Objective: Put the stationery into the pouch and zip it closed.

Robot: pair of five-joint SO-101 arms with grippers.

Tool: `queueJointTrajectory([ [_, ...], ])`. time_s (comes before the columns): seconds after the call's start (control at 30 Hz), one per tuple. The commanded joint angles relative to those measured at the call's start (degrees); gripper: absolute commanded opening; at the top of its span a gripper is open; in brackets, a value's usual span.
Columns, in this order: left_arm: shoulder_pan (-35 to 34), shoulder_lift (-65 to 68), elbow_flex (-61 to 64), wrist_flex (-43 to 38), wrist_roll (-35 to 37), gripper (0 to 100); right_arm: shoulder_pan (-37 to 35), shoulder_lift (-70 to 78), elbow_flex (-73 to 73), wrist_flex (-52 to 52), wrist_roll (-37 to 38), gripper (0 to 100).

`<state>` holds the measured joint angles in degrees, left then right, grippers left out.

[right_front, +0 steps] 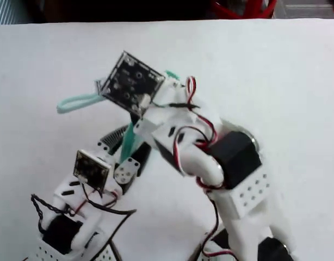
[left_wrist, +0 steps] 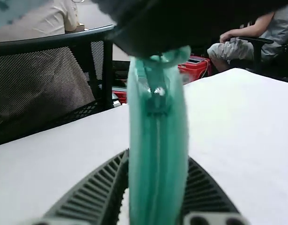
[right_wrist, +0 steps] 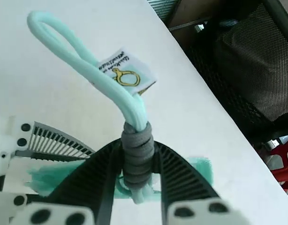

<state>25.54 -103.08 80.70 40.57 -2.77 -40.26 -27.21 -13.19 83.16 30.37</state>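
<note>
The teal pouch (left_wrist: 158, 140) stands on edge on the white table (right_front: 265, 65), zipper line facing up. My left gripper (left_wrist: 158, 161) is shut on the pouch, one ribbed finger (left_wrist: 99, 187) on each side. In the high view that gripper (right_front: 121, 143) sits low, clamping the teal strip of the pouch (right_front: 127, 140). My right gripper (right_wrist: 137, 152) is shut on the grey-wrapped zipper pull cord (right_wrist: 135, 157), whose mint loop (right_wrist: 78, 51) and paper tag (right_wrist: 127, 75) stick out past the fingers. The loop (right_front: 74, 102) lies left of the right arm's camera board. Most of the pouch is hidden under the arms.
Both arms crowd the table's middle, their red and black wires (right_front: 191, 92) hanging above the pouch. The table's far edge (right_front: 167, 20) runs along the back. A black mesh chair (left_wrist: 45, 79) and a red bin (left_wrist: 195, 68) stand beyond the table.
</note>
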Motion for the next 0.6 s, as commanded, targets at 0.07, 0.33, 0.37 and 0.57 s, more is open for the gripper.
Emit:
queueJointTrajectory([
  [0.07,3.3,-0.3,-3.3,-2.2,0.5,13,-1.6,-5.9,7.0,-4.4,-0.5,1.8],
  [0.33,3.5,-0.4,-2.6,-3.3,-3.2,2,-1.3,-8.6,7.2,-4.9,-3.4,1.8],
  [0.37,3.5,-0.4,-2.5,-3.3,-3.3,2,-1.3,-9.1,7.0,-5.2,-3.4,1.8],
  [0.57,3.4,-0.6,0.1,-3.3,-3.4,2,5.2,-11.8,4.0,-10.2,-3.7,1.8],
])
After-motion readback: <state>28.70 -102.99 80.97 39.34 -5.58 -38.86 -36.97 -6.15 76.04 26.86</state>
